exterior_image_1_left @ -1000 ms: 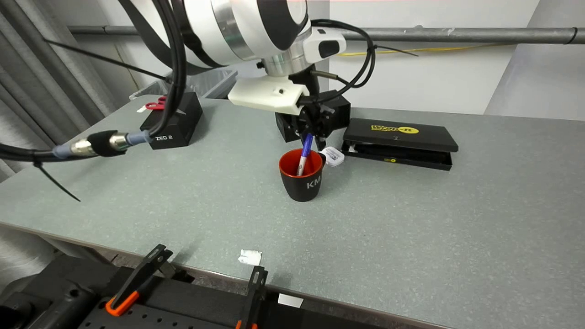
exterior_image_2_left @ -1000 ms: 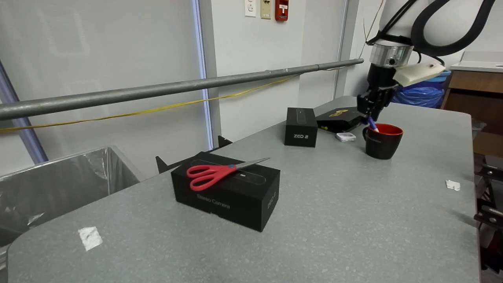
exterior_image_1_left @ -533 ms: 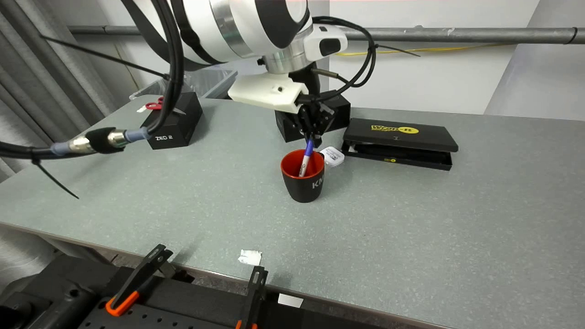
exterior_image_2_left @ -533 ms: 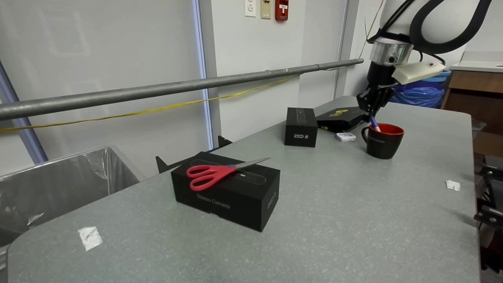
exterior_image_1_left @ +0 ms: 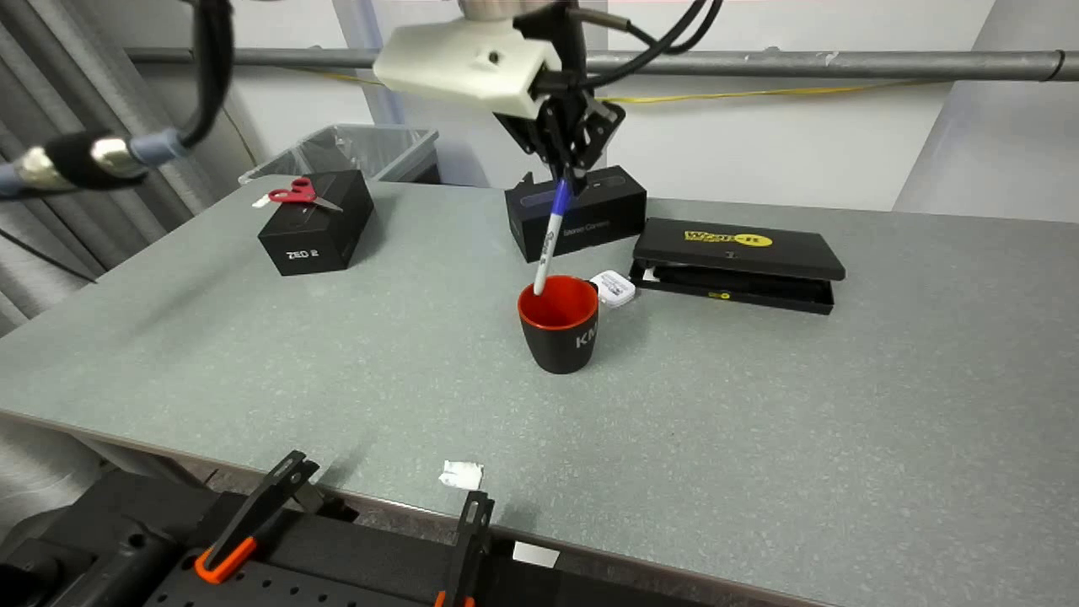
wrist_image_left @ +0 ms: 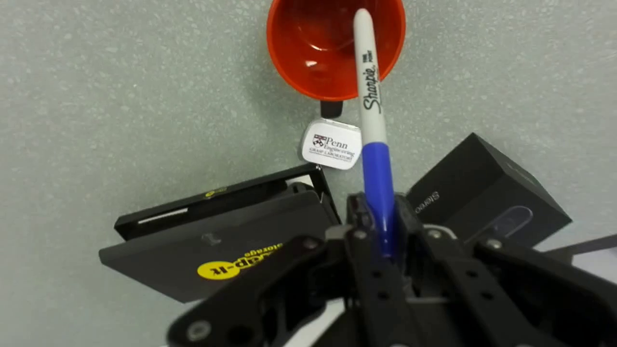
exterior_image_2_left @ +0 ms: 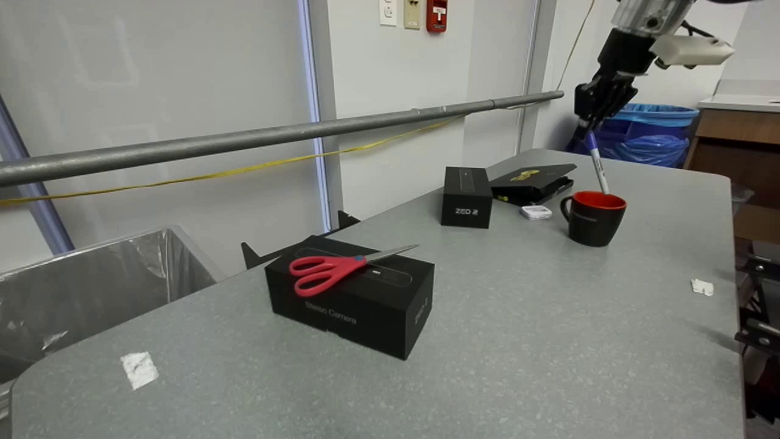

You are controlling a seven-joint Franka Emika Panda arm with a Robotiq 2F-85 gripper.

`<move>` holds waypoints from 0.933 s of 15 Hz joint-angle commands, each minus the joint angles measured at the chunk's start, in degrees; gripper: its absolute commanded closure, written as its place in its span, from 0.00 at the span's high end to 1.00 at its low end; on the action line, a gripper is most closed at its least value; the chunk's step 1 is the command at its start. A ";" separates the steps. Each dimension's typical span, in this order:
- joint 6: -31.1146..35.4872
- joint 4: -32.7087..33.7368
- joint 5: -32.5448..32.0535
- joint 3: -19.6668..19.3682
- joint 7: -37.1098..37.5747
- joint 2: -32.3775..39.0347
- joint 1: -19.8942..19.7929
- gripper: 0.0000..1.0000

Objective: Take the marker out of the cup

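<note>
The marker (exterior_image_1_left: 550,240) has a blue cap and a whitish body. My gripper (exterior_image_1_left: 565,173) is shut on its blue end, also in the wrist view (wrist_image_left: 381,212). The marker hangs tilted, whitish end down, over the cup (exterior_image_1_left: 556,346), which is black outside with a red inside and pale letters. In an exterior view the marker (exterior_image_2_left: 597,163) has its lower end at about the height of the rim of the cup (exterior_image_2_left: 594,225); I cannot tell if it is just inside or above. The cup stands upright, its inside visible in the wrist view (wrist_image_left: 313,53).
A small white case (exterior_image_1_left: 614,288) lies behind the cup's handle. A black storage box (exterior_image_1_left: 733,253) with its lid ajar and a black box (exterior_image_1_left: 590,211) stand behind. Red scissors (exterior_image_2_left: 329,271) lie on another black box (exterior_image_2_left: 353,305). A pole (exterior_image_1_left: 759,64) runs along the wall.
My gripper has risen with the marker, lifting it from deep in the cup to about rim height; its tilt has changed. The cup slid slightly in the earlier frames and now stays put.
</note>
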 commanded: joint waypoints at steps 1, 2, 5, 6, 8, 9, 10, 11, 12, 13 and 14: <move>-6.25 -5.44 9.34 2.10 -11.38 -11.47 1.72 0.04; -8.30 -4.98 13.17 2.12 -14.51 -11.21 3.95 0.04; -13.11 -2.28 21.77 4.12 -19.92 -6.14 9.22 0.04; -14.18 -1.27 23.60 5.15 -21.29 -3.87 10.51 0.04; -15.91 1.29 28.51 6.54 -26.11 1.02 13.04 0.04; -17.51 2.95 30.88 7.27 -28.79 3.40 13.55 0.04; -19.19 5.18 32.36 8.23 -30.84 6.43 13.35 0.04; -19.04 6.86 31.58 9.56 -30.36 9.24 12.34 0.04; -18.53 8.60 30.55 10.58 -29.95 12.00 11.42 0.04; -17.78 10.15 28.92 11.36 -28.65 14.32 10.66 0.04; -17.09 11.68 27.42 11.86 -27.40 16.76 10.06 0.04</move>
